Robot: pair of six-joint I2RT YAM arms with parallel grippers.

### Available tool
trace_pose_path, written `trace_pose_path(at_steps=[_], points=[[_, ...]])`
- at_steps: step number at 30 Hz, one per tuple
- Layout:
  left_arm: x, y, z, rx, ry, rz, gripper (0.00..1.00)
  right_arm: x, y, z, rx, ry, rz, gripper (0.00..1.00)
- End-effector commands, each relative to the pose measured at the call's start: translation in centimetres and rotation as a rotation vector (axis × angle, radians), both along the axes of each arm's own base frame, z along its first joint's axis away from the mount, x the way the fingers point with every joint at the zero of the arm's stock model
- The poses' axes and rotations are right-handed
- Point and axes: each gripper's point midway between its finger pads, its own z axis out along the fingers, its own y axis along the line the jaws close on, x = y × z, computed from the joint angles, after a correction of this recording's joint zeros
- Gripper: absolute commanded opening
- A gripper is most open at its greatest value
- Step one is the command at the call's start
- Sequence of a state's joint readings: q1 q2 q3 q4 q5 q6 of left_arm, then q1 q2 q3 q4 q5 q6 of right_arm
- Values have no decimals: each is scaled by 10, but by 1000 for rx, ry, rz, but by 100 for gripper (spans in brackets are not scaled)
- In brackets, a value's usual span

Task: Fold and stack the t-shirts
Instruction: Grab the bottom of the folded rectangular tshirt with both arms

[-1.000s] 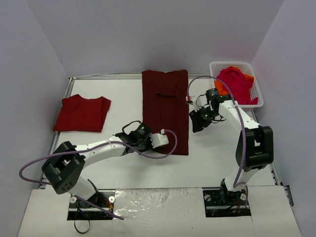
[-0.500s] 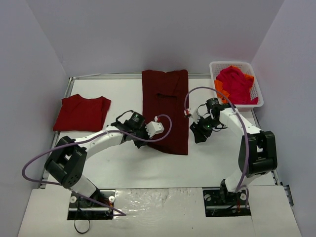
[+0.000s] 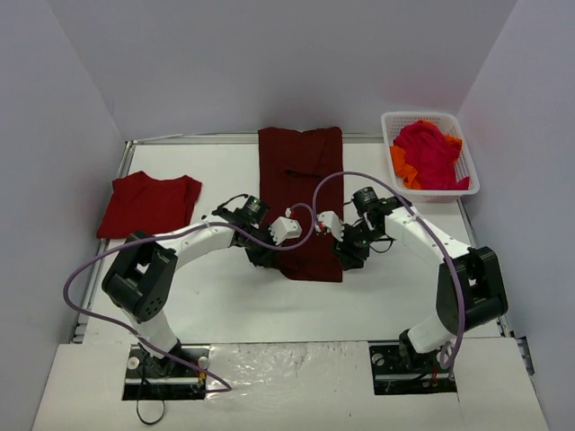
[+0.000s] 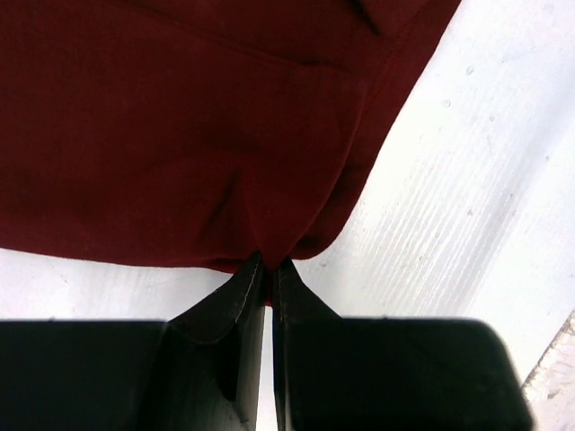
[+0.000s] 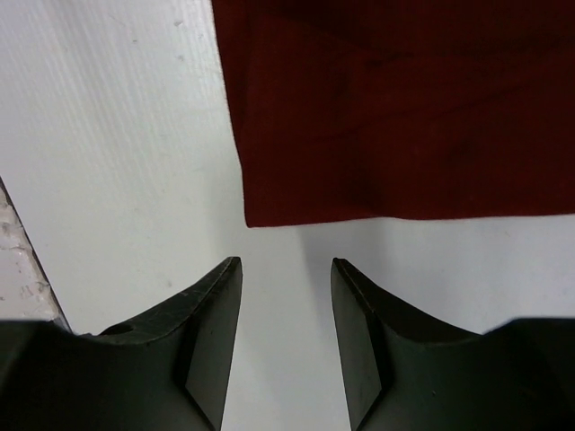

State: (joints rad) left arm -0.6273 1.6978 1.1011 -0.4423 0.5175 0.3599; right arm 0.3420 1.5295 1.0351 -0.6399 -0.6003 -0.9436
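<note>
White table [image 3: 234, 296] with long maroon t-shirt [image 3: 301, 180] mid-back, red t-shirt [image 3: 148, 206] left, white basket [image 3: 422, 114] far right.

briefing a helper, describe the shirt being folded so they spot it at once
In the middle of the white table, the dark maroon t-shirt lies flat as a long strip from the far edge. It is darker and longer than the red t-shirt at left; the other shirts sit heaped in the basket.

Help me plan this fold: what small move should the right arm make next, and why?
Probably ease the right gripper forward until the near corner of the maroon t-shirt sits between its open fingers, then close. The left gripper is shut on its own hem corner, while the right one sits just short of the cloth.
</note>
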Motion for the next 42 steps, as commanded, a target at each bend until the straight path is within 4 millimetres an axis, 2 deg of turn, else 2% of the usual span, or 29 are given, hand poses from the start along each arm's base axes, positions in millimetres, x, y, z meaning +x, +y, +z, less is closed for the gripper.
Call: trace_pose_path(at_steps=[1,9,13,14,19,22,29,38,42], points=[[0,-2,14,-32,25,-21,2,-13,0,-11,-43,10,68,40],[3,4,11,-19,43,-3,2,-23,5,-27,-81,13,125,40],[6,8,10,-16,49,13,2,-21,10,-33,-117,-40,116,39],[5,6,10,-35,65,9,2,-14,12,-31,-126,-92,113,40],[3,8,11,-91,119,22,2,-14,28,-28,-59,-127,99,40],[1,8,8,-104,147,22,2,-15,31,-33,-65,-132,106,41],[1,8,8,-108,163,22,2,-23,23,-50,-136,-118,127,40],[3,12,5,-105,173,36,2,-27,15,-54,-180,-128,124,40],[4,12,4,-106,177,37,2,-32,9,-62,-205,-112,135,40]])
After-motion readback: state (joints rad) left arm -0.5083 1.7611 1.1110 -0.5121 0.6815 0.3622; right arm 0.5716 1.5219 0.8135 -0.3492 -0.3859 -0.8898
